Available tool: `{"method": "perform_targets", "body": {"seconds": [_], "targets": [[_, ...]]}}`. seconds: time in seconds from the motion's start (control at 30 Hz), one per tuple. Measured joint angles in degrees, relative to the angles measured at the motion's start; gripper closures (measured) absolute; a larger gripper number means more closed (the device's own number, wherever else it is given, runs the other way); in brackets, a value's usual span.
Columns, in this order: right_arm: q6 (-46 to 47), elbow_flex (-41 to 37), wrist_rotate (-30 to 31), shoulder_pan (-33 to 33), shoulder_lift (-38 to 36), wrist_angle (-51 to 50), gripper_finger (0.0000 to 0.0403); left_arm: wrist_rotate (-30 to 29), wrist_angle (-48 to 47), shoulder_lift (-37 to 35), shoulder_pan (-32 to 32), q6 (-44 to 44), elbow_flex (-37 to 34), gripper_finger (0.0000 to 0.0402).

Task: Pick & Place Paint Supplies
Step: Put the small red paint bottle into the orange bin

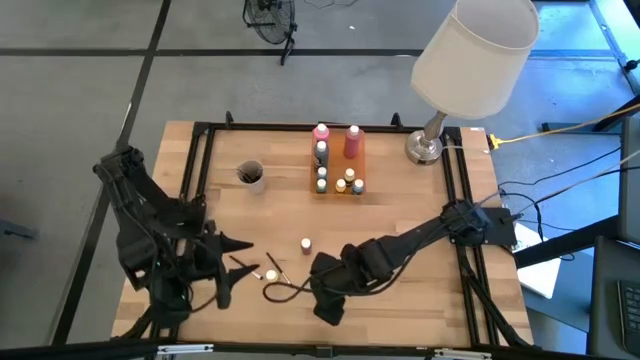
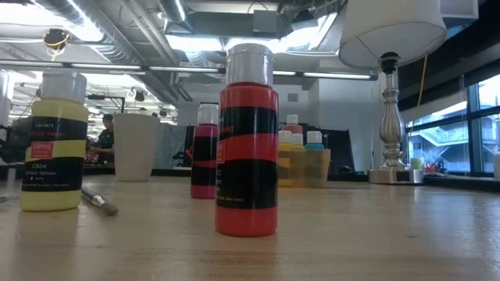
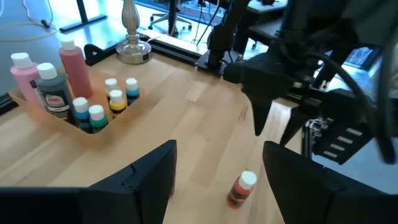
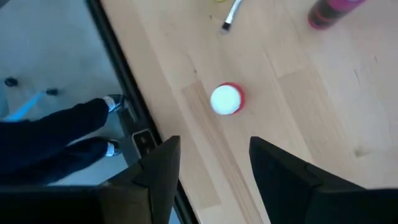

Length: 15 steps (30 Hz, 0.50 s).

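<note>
Both arms raised near the bench's front edge. Left gripper (image 3: 214,171) released, fingers apart, holding nothing; small red bottle (image 3: 241,188) stands just ahead between them. Right gripper (image 4: 208,165) likewise spread and unladen, above a white-capped bottle (image 4: 226,99). Tray (image 1: 337,165) of paint bottles sits toward the back edge.

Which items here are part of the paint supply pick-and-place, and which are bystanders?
Job:
- red bottle
- yellow bottle
- pink bottle
- brush
- tray of bottles

Not job:
- lamp
- cup
</note>
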Motion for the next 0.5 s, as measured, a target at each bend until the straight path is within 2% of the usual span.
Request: {"method": "perform_targets", "body": {"seconds": [0.3, 0.4, 0.5], "targets": [[4.6, 0.0, -1.3, -1.7, 1.4, 1.0, 0.0206, -2.0, -0.2, -0.4, -2.2, 0.0, 0.0, 0.0166], [4.7, 0.0, -1.4, -1.7, 2.4, 2.5, 0.0206, -5.8, -0.6, -2.4, -5.7, -0.2, 0.0, 0.0166], [5.6, 0.0, -2.0, -1.7, 3.8, 4.6, 0.0206, -12.3, -0.6, -3.9, -9.4, -2.6, 0.0, 0.0166]]}}
